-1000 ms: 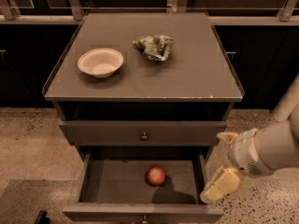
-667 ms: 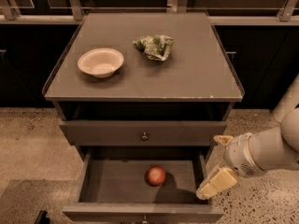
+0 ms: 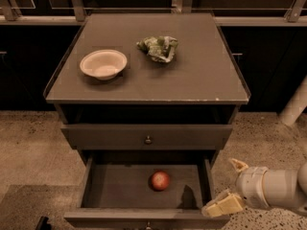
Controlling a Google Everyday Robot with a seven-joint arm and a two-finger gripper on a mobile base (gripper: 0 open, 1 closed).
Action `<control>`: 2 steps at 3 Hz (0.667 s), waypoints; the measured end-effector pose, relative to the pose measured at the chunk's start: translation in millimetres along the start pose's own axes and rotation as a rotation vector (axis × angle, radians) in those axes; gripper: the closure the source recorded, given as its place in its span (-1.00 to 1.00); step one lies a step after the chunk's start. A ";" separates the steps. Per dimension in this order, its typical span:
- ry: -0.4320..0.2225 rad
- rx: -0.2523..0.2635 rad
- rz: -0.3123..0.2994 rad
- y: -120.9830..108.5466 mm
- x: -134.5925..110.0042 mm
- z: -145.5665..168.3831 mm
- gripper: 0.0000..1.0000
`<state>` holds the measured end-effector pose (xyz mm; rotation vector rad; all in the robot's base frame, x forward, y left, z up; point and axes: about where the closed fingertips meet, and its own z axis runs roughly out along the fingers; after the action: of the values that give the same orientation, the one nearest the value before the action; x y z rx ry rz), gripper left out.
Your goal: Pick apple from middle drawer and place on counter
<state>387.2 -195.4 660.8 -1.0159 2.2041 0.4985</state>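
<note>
The gripper (image 3: pixel 231 186) has moved down, beside the open middle drawer's (image 3: pixel 120 188) right wall, fingers spread wide and empty. The apple (image 3: pixel 160 180) lies inside, ungrasped; placing it on the counter (image 3: pixel 192 80) remains.

We count one apple (image 3: pixel 160 180) in one open middle drawer (image 3: pixel 120 188), one shut drawer (image 3: pixel 105 137) above, one white bowl (image 3: pixel 103 64) and one crumpled green-and-white packet (image 3: pixel 158 48) on one counter (image 3: pixel 192 80), and one gripper (image 3: pixel 230 186) beside the open drawer's right front corner
</note>
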 end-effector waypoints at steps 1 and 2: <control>-0.117 0.016 0.029 -28.2 21.4 39.3 -1.00; -0.131 -0.033 0.066 -22.3 40.8 63.0 -1.00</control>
<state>409.9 -194.8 585.9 -0.9034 2.1243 0.6151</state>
